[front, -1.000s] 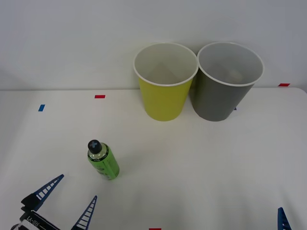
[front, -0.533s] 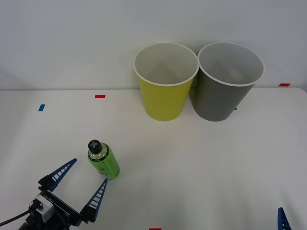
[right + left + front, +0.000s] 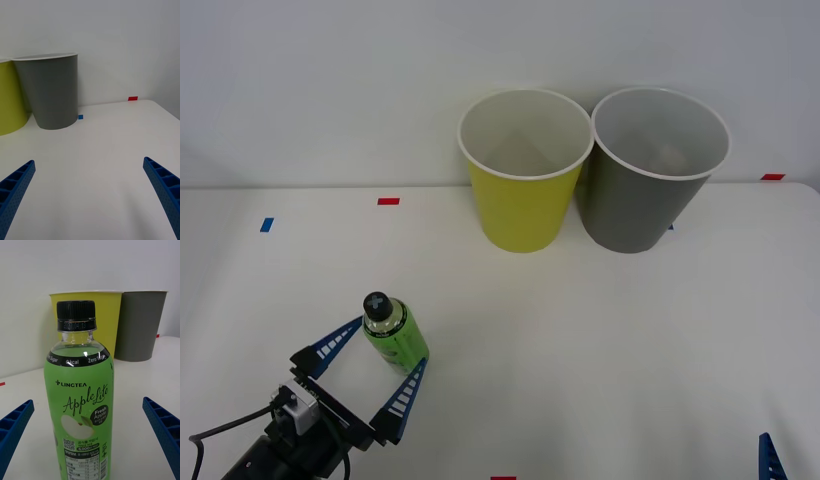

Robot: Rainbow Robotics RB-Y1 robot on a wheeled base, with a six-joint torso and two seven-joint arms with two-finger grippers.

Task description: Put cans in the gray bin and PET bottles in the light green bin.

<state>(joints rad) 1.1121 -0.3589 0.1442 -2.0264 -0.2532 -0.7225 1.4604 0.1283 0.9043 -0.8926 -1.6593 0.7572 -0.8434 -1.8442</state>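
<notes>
My left hand (image 3: 370, 362) is spread wide with the upright bottle (image 3: 394, 335) on the counter (image 3: 600, 330) right between its fingers, way nearer than my idle, open right hand (image 3: 90, 195).

The PET bottle (image 3: 80, 412) has a green label reading "LINGTEA Apple Lite", "Fresh Apple", and a black band with "Zero Sugar", "0 kcal".
</notes>
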